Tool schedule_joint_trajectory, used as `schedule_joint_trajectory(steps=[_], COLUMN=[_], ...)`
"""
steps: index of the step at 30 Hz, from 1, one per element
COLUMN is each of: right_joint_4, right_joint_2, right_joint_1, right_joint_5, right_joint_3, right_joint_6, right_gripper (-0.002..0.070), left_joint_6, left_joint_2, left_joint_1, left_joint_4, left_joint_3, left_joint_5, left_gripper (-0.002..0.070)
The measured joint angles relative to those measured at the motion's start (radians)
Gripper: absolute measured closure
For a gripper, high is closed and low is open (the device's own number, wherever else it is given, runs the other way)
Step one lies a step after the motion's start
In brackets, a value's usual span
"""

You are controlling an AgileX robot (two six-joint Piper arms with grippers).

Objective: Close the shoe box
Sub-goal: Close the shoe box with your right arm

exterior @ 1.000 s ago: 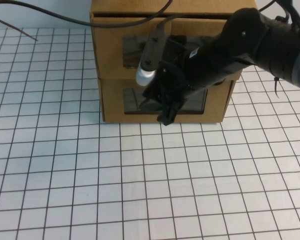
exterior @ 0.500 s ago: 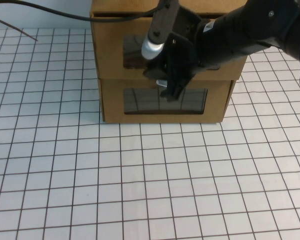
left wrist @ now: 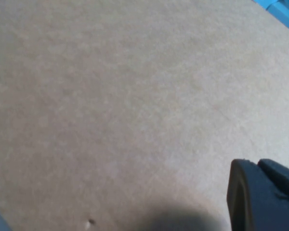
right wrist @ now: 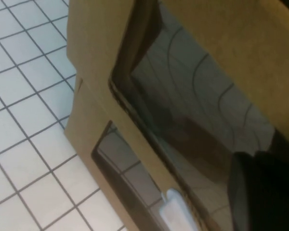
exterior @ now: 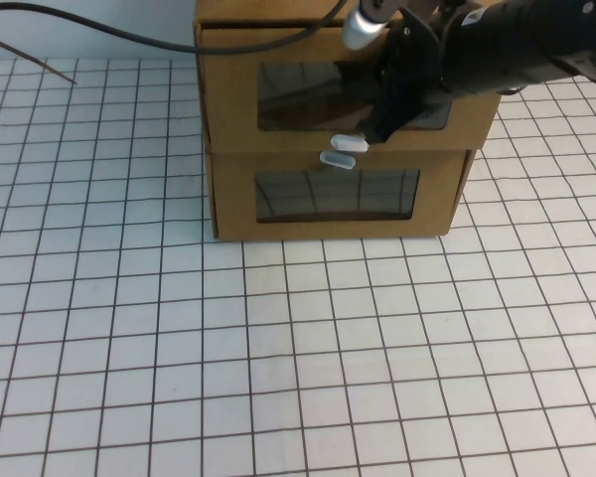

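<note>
The shoe box (exterior: 233, 119) stands at the back of the table, brown cardboard with two stacked drawers, both fronts about flush. Each has a clear window; two white pull tabs (exterior: 343, 151) sit between the windows. My right gripper (exterior: 382, 127) reaches in from the upper right, shut and empty, its tip against the upper drawer's window. The right wrist view shows its fingers (right wrist: 260, 192) close on that window, one tab (right wrist: 176, 207) beside them. My left gripper (left wrist: 253, 166) is shut, close against plain brown cardboard (left wrist: 111, 96); it is out of the high view.
The box rests on a white table with a dark grid (exterior: 278, 348). A black cable (exterior: 99, 25) runs across the back left and over the box top. A thin wire end (exterior: 50, 65) lies at the far left.
My right gripper has risen from the lower drawer's front to the upper drawer's window and drawn back to the right. The box has shifted slightly right.
</note>
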Motion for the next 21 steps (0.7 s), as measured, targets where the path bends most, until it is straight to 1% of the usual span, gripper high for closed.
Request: schedule_joint_trajectory(steps=[6,13,17,21], right_joint_4=[0.017,0.068,0.077,0.077], right_joint_2=[-0.051,-0.055,-0.041,-0.087], right_joint_1=[-0.003,-0.003,-0.003,-0.003], right_joint_5=[0.009,-0.099,-0.100,-0.041], right_joint_3=[0.000,-0.002,-0.002,-0.002], right_joint_6=[0.002,0.005,0.005,0.005], right_gripper=[0.0689,0.0689,0.0689,0.0689], left_joint_6=[0.018,0.020,0.017,-0.009], left_joint_2=[-0.025,-0.124,-0.191,-0.280], left_joint_1=[0.000,0.000,0.000,0.000], left_joint_4=[0.012,0.019,0.079,0.151], left_joint_3=[0.000,0.000,0.000,0.000], left_joint_5=[0.037,0.117,0.167,0.186], left_gripper=[0.0680,0.0680,0.0680,0.0680])
